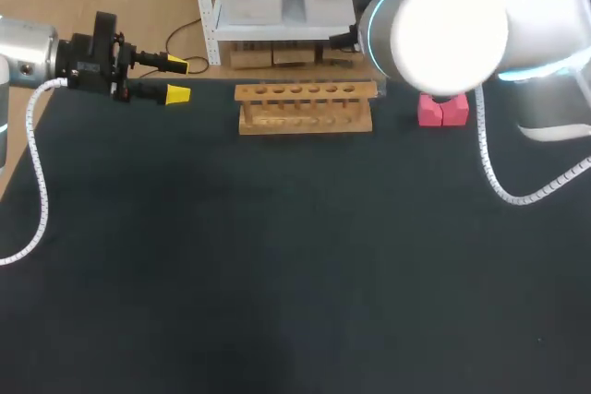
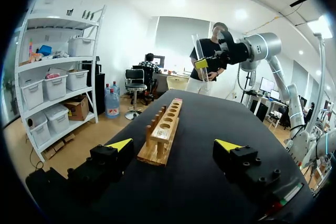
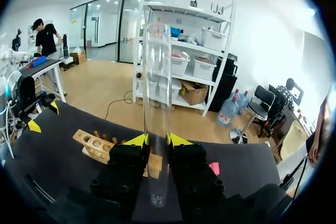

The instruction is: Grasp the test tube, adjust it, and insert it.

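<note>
A clear glass test tube (image 3: 157, 93) stands upright between the yellow-tipped fingers of my right gripper (image 3: 156, 140), which is shut on it. The left wrist view shows that tube (image 2: 199, 59) held high above the far end of the wooden rack (image 2: 165, 128). In the head view the right arm's elbow hides both gripper and tube. The rack (image 1: 306, 106), with a row of several holes, lies at the back middle of the dark table (image 1: 277, 256). My left gripper (image 1: 177, 79) hovers open and empty at the back left, pointing along the rack; its fingers (image 2: 119, 145) stand wide apart.
A pink block (image 1: 442, 110) sits right of the rack, under the right arm. White coiled cables (image 1: 37, 182) hang from both arms over the table's sides. From the right wrist view, my left gripper (image 3: 43, 115) shows beyond the rack (image 3: 96, 145).
</note>
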You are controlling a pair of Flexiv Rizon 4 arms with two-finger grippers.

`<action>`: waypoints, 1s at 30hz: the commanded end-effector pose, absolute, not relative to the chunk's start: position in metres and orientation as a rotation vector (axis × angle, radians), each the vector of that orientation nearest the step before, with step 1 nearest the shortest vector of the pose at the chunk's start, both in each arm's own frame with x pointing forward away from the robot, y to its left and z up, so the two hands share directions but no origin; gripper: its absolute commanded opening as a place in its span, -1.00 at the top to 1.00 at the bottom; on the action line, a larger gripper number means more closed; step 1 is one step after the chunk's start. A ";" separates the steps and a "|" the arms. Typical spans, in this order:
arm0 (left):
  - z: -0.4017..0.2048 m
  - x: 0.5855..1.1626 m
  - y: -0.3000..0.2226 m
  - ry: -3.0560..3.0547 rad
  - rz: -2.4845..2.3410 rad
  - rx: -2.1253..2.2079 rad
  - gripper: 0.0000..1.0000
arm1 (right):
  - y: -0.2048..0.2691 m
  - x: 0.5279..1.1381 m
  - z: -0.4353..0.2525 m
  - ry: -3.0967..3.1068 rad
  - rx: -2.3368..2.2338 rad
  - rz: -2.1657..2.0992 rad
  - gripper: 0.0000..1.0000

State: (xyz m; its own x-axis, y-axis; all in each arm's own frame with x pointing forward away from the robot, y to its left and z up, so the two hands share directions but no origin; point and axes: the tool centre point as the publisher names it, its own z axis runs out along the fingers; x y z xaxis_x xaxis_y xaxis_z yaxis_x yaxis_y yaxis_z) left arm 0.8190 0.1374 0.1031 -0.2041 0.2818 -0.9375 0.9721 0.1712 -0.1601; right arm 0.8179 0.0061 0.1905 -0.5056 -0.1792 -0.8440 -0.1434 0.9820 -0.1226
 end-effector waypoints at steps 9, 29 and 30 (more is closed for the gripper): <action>0.102 0.819 0.138 1.635 -1.073 1.220 -1.00 | 0.005 0.816 0.188 1.982 -0.222 -0.026 1.00; 0.102 0.819 0.138 1.635 -1.073 1.220 -1.00 | 0.004 0.816 0.190 1.948 -0.191 -0.014 1.00; 0.102 0.819 0.138 1.635 -1.073 1.220 -1.00 | 0.004 0.816 0.190 1.943 -0.186 -0.015 1.00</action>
State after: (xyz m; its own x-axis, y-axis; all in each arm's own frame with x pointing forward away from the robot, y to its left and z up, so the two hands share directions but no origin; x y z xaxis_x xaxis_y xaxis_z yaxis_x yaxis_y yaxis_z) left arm 0.8190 0.1374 0.1031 -0.2041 0.2818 -0.9375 0.9721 0.1712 -0.1601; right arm 0.8192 0.0053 0.1936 -0.3833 -0.1438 -0.9123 -0.1233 0.9869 -0.1038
